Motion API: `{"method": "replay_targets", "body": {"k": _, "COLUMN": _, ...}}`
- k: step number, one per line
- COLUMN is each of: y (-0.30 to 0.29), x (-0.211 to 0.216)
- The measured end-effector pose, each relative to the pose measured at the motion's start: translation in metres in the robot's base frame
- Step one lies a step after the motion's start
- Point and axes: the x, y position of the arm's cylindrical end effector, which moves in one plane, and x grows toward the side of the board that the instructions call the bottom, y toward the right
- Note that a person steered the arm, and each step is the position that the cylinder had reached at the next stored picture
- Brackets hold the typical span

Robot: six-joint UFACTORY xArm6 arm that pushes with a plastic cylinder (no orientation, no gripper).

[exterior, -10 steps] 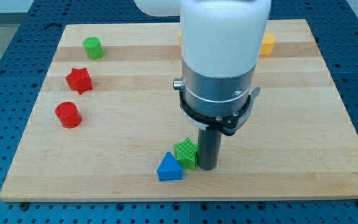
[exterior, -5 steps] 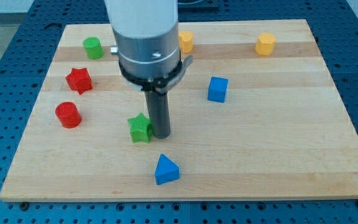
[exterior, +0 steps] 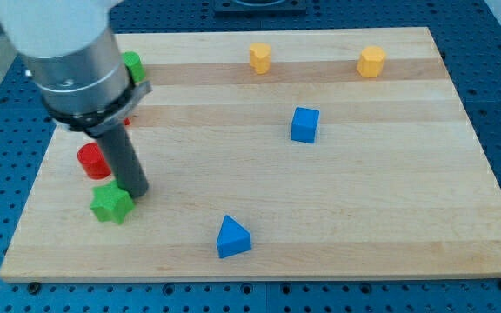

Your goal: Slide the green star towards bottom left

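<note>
Near board's lower left: green star [exterior: 111, 204] sits below red cylinder [exterior: 93, 161]. Your tip [exterior: 135, 191] touches star's upper right edge, placed there so push drives it toward bottom-left corner. No fingers on this rig; rod only. Blue triangle [exterior: 233, 236] well apart.

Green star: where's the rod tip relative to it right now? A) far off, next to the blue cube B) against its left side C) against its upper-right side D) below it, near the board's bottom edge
C: my tip sits against the upper-right side of the green star, near the board's lower left, far from the blue cube.
</note>
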Motion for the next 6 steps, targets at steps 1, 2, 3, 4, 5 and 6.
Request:
{"method": "replay_targets", "body": {"k": 1, "y": -0.002, "x": 0.003}}
{"method": "replay_targets", "body": {"k": 2, "y": 0.012, "x": 0.015}}
{"method": "replay_targets", "body": {"k": 3, "y": 0.010, "x": 0.031}}
{"method": "replay_targets", "body": {"k": 4, "y": -0.007, "x": 0.037}}
{"method": "replay_targets", "body": {"k": 5, "y": -0.029, "x": 0.037}}
{"method": "replay_targets", "body": {"k": 6, "y": -0.027, "x": 0.037}}
